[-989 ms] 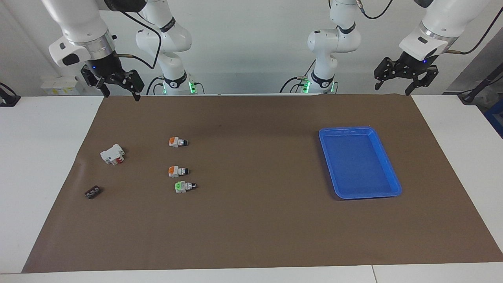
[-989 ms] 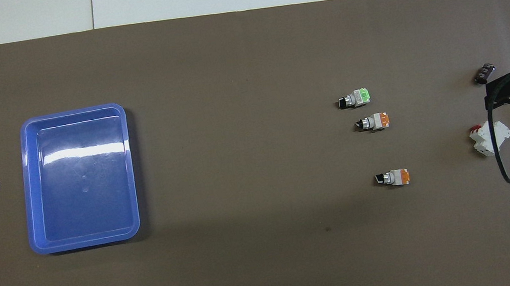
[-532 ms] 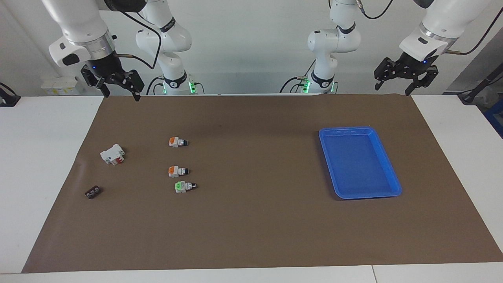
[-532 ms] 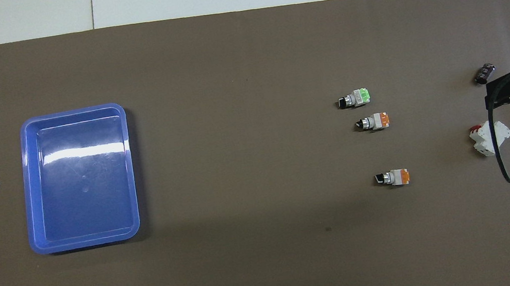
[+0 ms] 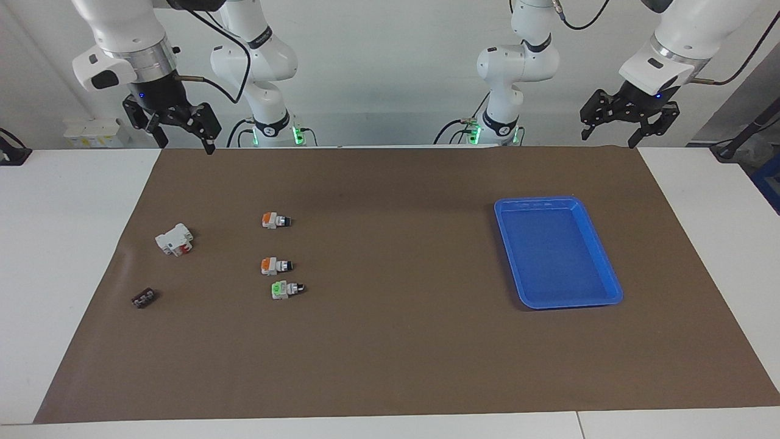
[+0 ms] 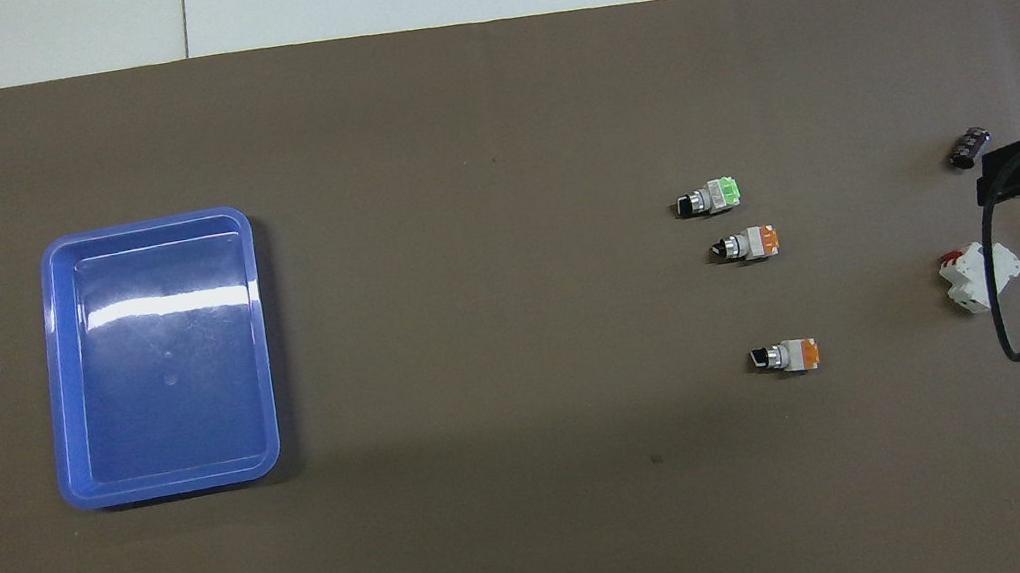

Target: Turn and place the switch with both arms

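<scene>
The right pincer (image 5: 181,135) is lifting a touch and swinging slightly over the robots' edge of the brown mat (image 5: 390,341), fingers spread, grasping nothing. The left pincer (image 5: 609,133) is waiting, released as well, high over the mat's edge near the blue tray (image 5: 611,281). Nothing on the surface is shifting: the two orange switches (image 5: 275,220) (image 5: 275,265) are lying untouched toward the right arm's end, the green one (image 5: 286,289) just beside the farther orange. The reach looks only to be starting.
</scene>
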Motion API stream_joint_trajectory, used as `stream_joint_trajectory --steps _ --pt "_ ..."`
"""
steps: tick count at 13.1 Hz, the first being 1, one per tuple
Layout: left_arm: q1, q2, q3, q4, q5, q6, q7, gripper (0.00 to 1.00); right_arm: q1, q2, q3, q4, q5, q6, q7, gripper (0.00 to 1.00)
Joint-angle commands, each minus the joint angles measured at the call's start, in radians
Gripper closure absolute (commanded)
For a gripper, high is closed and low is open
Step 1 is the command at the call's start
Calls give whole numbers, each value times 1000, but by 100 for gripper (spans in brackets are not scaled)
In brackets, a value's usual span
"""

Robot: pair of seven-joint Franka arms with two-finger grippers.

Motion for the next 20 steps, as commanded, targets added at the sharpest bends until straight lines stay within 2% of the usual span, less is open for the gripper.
stream_joint_trajectory --steps 1,3,5,7,11,13,15,17,20 --pt "-6 -25 7 -27 -2 -4 1 0 -6 4 4 -80 11 64 114 0" --pt "-6 -24 7 -28 -2 -4 1 0 -15 3 5 -186 11 203 273 0" --pt "-6 -25 7 -28 -2 -4 1 0 -1 33 5 -208 11 222 398 0" --pt "-5 -25 7 -27 -2 -4 1 0 31 88 5 -237 11 268 603 0" --pt "-5 -25 7 -27 -2 -4 1 0 60 157 5 -393 26 447 983 0" --pt "-6 -25 7 -27 -2 -4 1 0 60 159 7 -488 43 516 1128 0" --pt "-5 -25 7 -27 -2 -4 1 0 59 125 5 -554 147 504 1180 0" --pt "-5 -25 7 -28 -2 -4 1 0 57 98 5 -641 155 570 1236 0" --pt "-5 -25 7 -27 -2 -4 1 0 56 98 7 -711 187 647 1246 0"
